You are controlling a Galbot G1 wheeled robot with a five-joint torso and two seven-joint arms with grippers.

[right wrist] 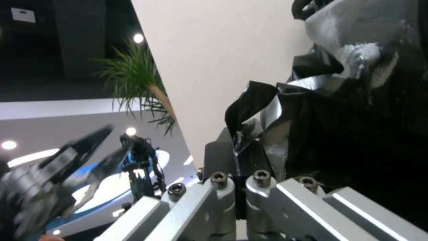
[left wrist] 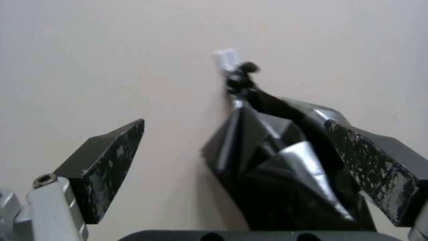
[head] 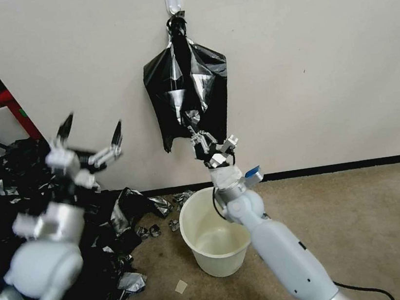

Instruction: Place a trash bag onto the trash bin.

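While the left gripper (head: pixel 93 129) hangs wide open in the air left of the hook (head: pixel 174 1), the right gripper (head: pixel 197 139) pinches the trash bag (head: pixel 187 92).
Bag hangs on the wall hook; its lower edge sits clamped between the right fingers, directly above the trash bin (head: pixel 197 241) on the carpet (head: pixel 367 226).

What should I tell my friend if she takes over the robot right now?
Right claw: shut on the bottom edge of the trash bag, which hangs from a white wall hook.
Left claw: open, holding nothing, raised off to the left of the bag.
Trash bin: on the carpet below the bag, upright, nothing in it.
Done: the bag is grabbed.
Left: get the bag off the hook, open it and fit it over the bin's rim.
Mind the heap of black plastic on the floor to the left.
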